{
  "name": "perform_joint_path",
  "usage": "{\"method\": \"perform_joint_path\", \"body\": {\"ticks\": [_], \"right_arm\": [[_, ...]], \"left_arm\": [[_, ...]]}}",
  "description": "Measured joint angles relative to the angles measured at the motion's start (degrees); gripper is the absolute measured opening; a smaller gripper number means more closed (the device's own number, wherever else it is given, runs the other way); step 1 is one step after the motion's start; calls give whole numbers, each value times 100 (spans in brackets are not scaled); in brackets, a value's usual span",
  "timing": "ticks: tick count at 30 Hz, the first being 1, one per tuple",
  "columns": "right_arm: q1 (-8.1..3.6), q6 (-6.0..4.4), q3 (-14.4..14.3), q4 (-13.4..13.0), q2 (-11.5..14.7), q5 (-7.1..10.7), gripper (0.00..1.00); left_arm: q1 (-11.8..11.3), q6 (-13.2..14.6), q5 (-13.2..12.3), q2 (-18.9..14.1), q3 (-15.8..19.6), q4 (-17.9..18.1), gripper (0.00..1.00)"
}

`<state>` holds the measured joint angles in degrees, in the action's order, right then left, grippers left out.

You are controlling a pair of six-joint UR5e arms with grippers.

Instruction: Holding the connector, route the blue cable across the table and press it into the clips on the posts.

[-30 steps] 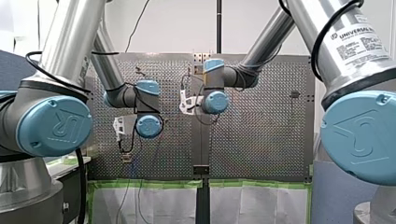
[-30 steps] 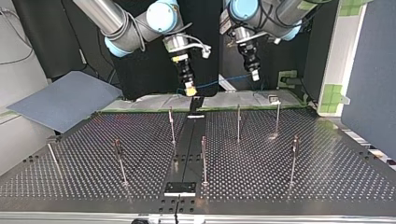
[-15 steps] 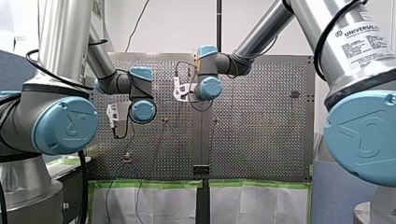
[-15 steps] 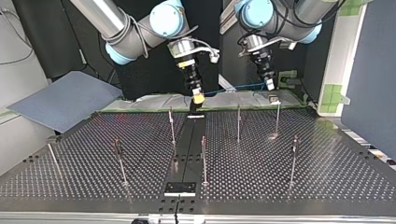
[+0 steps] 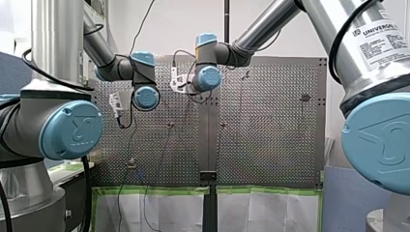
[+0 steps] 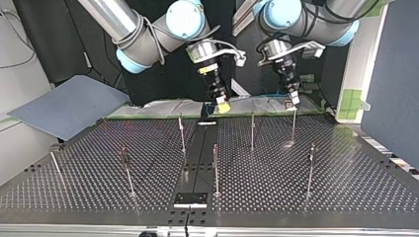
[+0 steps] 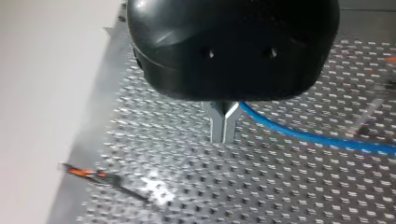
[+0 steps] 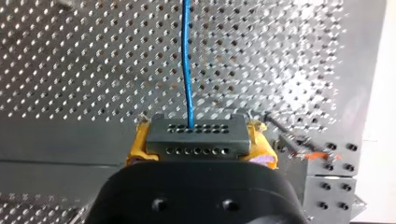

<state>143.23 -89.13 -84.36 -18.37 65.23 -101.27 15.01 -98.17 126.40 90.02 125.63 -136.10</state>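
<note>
Upper centre, top view: our right gripper [image 6: 223, 105] clamps the connector [image 8: 196, 135] — our left gripper [image 7: 224, 130] pinches the blue cable [image 7: 308, 136].

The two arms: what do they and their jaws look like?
Both are silver tubes with light blue joint caps marked UR, and black cables along them. My right arm bears a white Universal Robots label. On my left arm the jaws are thin grey metal under a black housing; on my right the jaws carry yellow pads.
</note>
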Motion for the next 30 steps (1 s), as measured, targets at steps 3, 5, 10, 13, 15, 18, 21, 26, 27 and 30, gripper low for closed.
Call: {"method": "perform_joint_path", "body": {"ticks": [3, 5, 10, 13, 15, 18, 21, 26, 27, 30], "right_arm": [[28, -35, 138, 122, -3, 7, 0], [39, -46, 246, 226, -4, 9, 0], [32, -58, 498, 478, -6, 16, 0], [19, -69, 650, 629, -11, 18, 0], [12, -94, 736, 715, -18, 19, 0], [10, -131, 884, 864, -54, 25, 0], [24, -155, 1023, 1001, -143, 65, 0], [45, -284, 1278, 1255, -369, 175, 0], [48, -316, 1322, 1293, -400, 199, 0], [50, -393, 1462, 1416, -496, 265, 0]], "left_arm": [[-49, -34, -21, -142, -134, -142, 0], [-87, -33, -26, -248, -214, -251, 0], [-187, -1, -30, -473, -350, -474, 0], [-246, 40, -28, -621, -395, -625, 0], [-278, 64, -29, -718, -411, -719, 0], [-374, 92, -101, -865, -454, -866, 0], [-504, 103, -225, -1011, -521, -1014, 0], [-765, 134, -482, -1151, -656, -1236, 0], [-812, 145, -530, -1129, -680, -1262, 0], [-973, 171, -691, -1007, -748, -1324, 0]]}}
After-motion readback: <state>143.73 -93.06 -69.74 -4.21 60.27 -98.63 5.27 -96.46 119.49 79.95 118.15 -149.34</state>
